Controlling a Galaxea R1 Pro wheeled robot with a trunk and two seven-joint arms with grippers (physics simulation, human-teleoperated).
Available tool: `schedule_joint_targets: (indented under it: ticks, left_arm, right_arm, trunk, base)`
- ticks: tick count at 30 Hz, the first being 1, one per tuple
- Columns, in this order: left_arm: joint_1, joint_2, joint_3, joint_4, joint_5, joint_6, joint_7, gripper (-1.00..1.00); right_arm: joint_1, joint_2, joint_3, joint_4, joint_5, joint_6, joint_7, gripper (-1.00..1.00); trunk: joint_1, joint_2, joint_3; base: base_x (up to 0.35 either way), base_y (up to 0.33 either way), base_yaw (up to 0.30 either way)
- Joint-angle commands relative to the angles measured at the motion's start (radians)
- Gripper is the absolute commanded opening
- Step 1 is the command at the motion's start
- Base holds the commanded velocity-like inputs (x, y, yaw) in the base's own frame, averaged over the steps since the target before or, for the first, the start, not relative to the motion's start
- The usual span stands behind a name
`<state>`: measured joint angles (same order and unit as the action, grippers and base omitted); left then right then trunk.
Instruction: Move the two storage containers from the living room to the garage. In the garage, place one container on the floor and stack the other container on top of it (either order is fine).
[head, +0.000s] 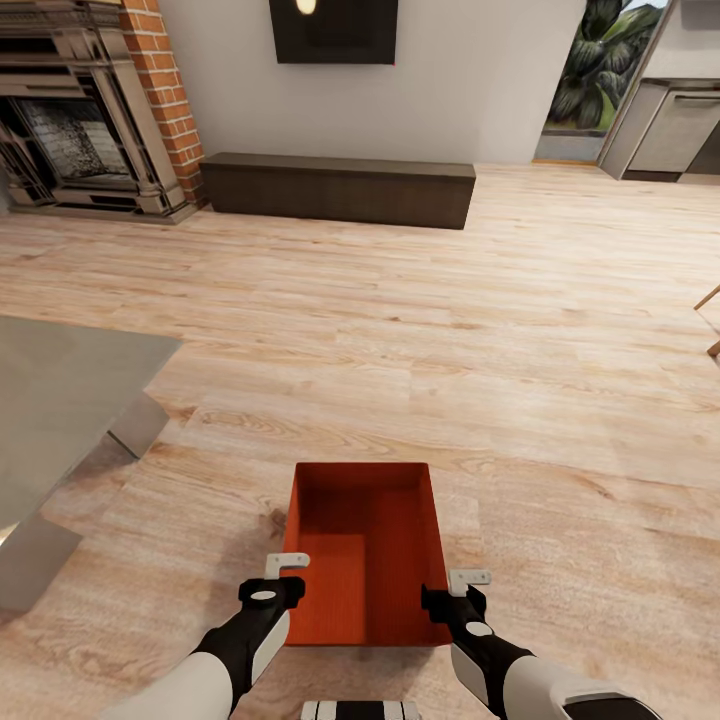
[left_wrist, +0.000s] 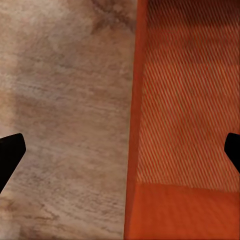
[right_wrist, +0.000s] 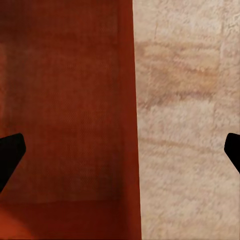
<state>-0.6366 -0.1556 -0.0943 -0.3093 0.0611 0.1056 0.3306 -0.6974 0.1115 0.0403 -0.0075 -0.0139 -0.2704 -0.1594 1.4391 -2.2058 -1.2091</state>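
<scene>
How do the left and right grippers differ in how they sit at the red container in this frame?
The left gripper straddles the storage container's left wall, while the right gripper straddles its right wall. In the head view the left gripper sits slightly farther forward along the box than the right. Both are open, each with one finger inside the box and one over the wood plank floor, and neither is clamped on a wall yet.

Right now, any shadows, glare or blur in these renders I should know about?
Head view: soft, even light, a faint shadow on the floor beside the container, a bright glare spot on the wall TV. Both wrist views: fingertips are dark silhouettes; in the left one the container's inside bottom shows moiré-like stripes.
</scene>
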Motion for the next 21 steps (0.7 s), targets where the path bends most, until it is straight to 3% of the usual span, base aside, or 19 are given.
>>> schedule_joint_targets:
  ticks: [1,21]
  left_arm:
    - [0.0,0.001,-0.008,-0.002,0.006,0.006,0.007,1.0]
    - [0.0,0.003,-0.01,0.003,0.006,0.006,0.005,1.0]
  right_arm:
    - [-0.001,0.0,0.004,0.001,-0.001,-0.003,-0.004,1.0]
    - [-0.001,0.0,0.004,0.001,-0.003,-0.022,-0.005,1.0]
  trunk:
    - [0.0,0.0,-0.001]
    - [0.0,0.0,-0.001]
  base:
    - [0.0,0.0,0.0]
    - [0.0,0.0,0.0]
